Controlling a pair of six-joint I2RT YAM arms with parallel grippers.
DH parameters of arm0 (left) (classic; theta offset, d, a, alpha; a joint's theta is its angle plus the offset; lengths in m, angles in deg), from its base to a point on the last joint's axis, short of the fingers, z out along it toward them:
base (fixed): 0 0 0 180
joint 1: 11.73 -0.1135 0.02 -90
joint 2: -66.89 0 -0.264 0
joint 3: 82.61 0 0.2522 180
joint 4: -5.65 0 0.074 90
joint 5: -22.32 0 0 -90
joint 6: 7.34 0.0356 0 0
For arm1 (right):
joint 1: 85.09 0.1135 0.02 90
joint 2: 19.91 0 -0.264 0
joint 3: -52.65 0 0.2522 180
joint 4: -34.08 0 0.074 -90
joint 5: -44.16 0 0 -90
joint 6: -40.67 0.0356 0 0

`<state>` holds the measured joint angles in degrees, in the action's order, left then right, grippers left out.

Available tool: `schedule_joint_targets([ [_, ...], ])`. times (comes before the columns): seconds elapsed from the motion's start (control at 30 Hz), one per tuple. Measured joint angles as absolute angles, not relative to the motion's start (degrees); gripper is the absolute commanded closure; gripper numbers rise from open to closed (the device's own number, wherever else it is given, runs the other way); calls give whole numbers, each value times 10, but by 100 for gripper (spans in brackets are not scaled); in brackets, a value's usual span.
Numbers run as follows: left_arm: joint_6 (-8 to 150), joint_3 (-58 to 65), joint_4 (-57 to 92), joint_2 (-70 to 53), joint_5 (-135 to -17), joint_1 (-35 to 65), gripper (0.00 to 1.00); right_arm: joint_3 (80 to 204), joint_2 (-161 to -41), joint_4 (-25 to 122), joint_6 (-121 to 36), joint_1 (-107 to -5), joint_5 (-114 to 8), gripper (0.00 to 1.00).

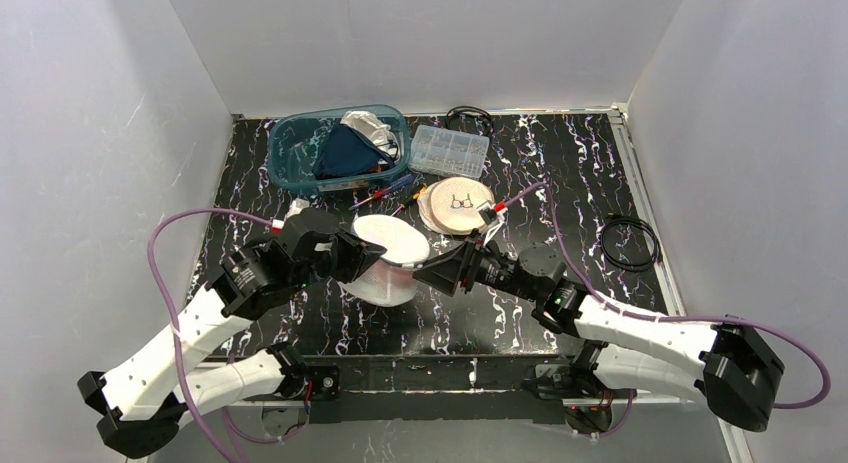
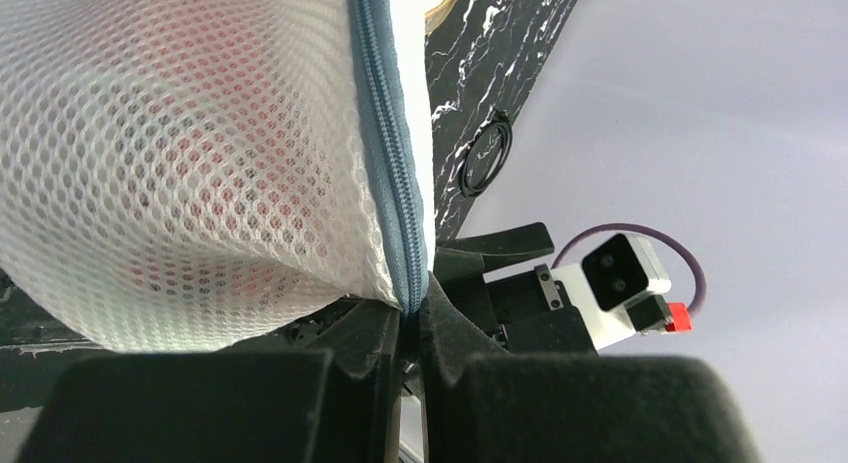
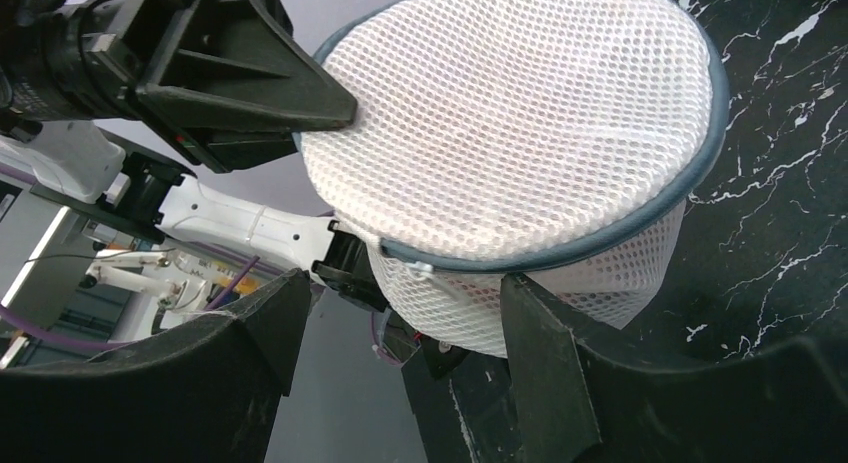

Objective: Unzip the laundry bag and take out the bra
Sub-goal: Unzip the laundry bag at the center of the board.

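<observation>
The laundry bag (image 1: 392,255) is a round white mesh pouch with a blue-grey zipper (image 2: 392,153), held up off the table. My left gripper (image 2: 411,321) is shut on the zipper seam at the bag's left edge (image 1: 362,255). The bra shows only as a reddish shape (image 2: 170,173) through the mesh. My right gripper (image 3: 405,323) is open on the bag's right side (image 1: 428,271), its fingers (image 3: 535,333) standing either side of the small zipper pull (image 3: 415,268) without touching it. The zipper rim (image 3: 600,238) looks closed all round.
A teal bin (image 1: 300,133) with clothes stands at the back left, with a clear compartment box (image 1: 450,150) beside it. Round pale discs (image 1: 458,205) lie behind the bag, screwdrivers (image 1: 385,193) next to them. A black cable coil (image 1: 628,245) lies at the right.
</observation>
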<state>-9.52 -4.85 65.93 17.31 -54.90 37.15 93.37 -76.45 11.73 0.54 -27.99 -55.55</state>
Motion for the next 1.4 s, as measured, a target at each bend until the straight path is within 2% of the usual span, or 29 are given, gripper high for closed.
schedule_joint_targets([
  [0.23, -95, -39, 658, 176, -550, 371, 100, 931, -774, 99, 10, -280, -550, 25],
  [0.53, -95, -28, 657, 176, -559, 371, 100, 926, -774, 48, 18, -280, -551, 36],
  [1.03, -95, -27, 657, 176, -561, 371, 100, 909, -774, 21, 31, -280, -552, 66],
  [1.4, -97, -27, 657, 180, -561, 371, 100, 903, -773, 10, 33, -280, -552, 78],
])
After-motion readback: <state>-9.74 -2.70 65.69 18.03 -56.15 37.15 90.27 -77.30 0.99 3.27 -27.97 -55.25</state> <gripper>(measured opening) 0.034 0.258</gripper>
